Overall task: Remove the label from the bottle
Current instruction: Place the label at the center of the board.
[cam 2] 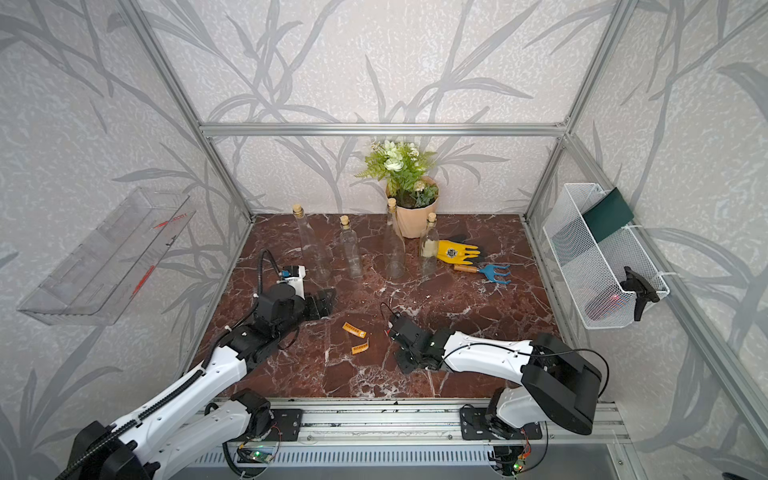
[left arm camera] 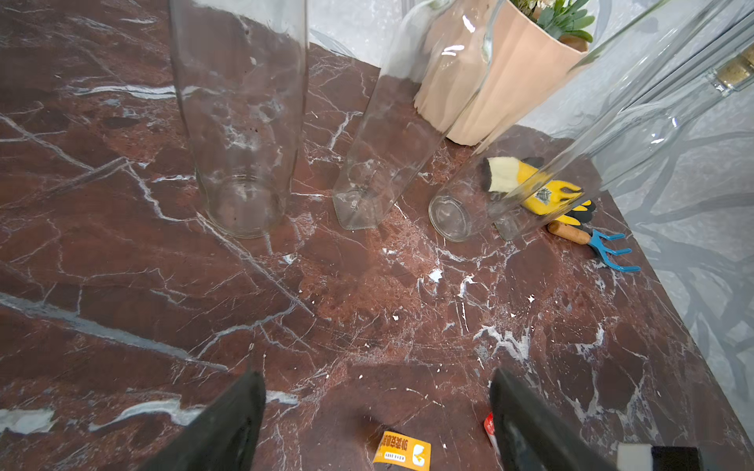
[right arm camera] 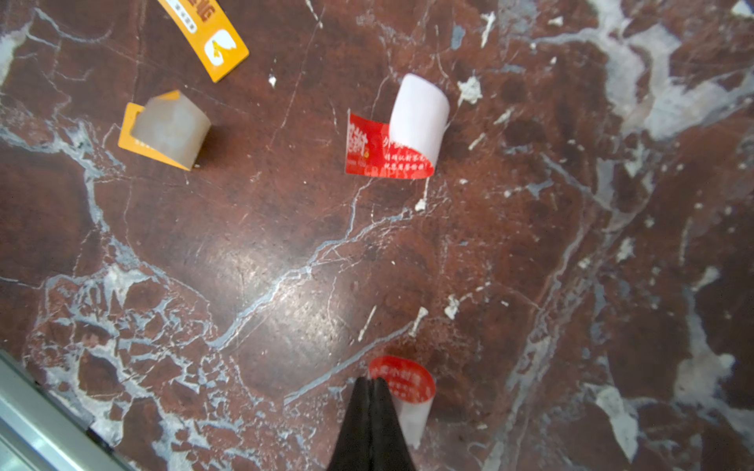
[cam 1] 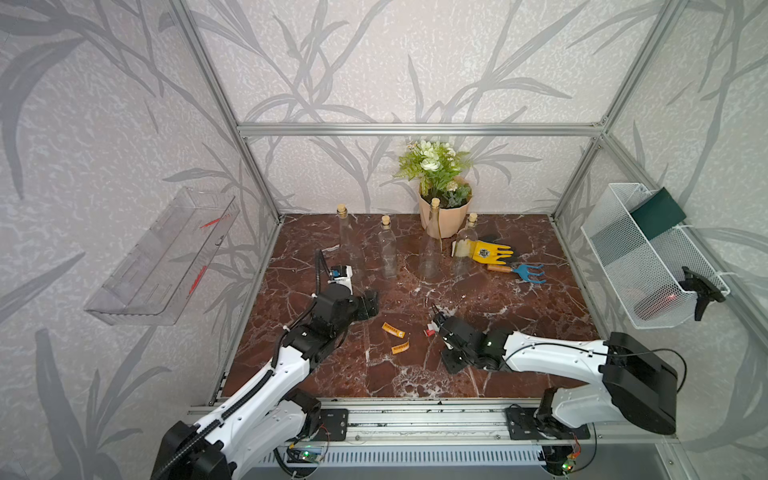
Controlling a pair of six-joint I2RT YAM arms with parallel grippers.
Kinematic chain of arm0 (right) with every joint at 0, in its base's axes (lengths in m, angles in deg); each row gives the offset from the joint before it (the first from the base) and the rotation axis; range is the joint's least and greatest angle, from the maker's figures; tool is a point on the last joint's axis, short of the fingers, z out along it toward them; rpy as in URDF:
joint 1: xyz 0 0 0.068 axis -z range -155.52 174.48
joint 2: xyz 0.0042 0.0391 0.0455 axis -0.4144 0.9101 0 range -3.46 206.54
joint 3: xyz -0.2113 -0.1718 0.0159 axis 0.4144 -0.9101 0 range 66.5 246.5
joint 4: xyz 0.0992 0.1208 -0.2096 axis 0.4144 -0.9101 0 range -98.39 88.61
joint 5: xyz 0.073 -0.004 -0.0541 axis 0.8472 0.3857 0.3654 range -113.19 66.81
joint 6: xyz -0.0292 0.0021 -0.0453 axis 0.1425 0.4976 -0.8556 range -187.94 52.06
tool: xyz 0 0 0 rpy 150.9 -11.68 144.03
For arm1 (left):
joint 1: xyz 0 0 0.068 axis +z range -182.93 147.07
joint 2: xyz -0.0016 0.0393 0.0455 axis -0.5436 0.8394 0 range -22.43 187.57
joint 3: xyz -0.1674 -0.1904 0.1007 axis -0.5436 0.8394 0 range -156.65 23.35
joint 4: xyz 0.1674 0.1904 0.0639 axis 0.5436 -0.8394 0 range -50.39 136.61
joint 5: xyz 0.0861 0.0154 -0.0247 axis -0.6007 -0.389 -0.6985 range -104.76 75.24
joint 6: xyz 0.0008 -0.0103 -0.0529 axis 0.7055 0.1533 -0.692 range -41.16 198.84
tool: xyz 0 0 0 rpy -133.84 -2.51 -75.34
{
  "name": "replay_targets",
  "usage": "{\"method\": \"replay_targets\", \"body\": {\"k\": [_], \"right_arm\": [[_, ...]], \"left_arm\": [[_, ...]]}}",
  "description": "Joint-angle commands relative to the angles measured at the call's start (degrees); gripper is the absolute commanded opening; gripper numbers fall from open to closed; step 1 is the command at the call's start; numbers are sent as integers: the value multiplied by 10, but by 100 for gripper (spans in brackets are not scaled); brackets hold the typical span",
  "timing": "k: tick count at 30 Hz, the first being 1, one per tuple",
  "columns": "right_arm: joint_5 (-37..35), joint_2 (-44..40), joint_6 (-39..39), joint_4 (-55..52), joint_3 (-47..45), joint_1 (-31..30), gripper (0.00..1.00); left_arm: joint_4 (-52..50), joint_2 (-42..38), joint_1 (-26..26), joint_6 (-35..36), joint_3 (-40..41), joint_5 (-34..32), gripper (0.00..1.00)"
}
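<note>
Four bottles (cam 1: pixel 388 249) stand at upper centre in both top views and look bare. My right pincer (right arm camera: pixel 370 383) is closed, seemingly pinching a red label (right arm camera: pixel 410 377) at its tips. The left pincer (left arm camera: pixel 377 377) gapes empty. I'd press the label onto the desk (right arm camera: pixel 530 244), open, slide off; it may cling.

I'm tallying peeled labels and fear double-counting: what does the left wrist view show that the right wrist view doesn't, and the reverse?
Only left wrist: clear glass bottles, peach flower pot, yellow work glove, blue hand rake, the open left gripper.
Only right wrist: folded orange label, shut right gripper, curled red label and second red label seen clearly.
Both: brown marble tabletop, flat orange label; the left wrist's red sliver is probably one of those red labels.
</note>
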Motion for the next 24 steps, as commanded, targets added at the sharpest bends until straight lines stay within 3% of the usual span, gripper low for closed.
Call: {"method": "replay_targets", "body": {"k": [1,17,24], "right_arm": [[5,12,7,9,-5,-5,0],[12,36,12,22,2,-7,0],[14,39,10,17,8,-7,12]], "left_arm": [[2,1,-2,-2,3,-4,86],[1,-10,-2,-4,14,-7,86],[1,-17,-2,-4,19,-11,86]]}}
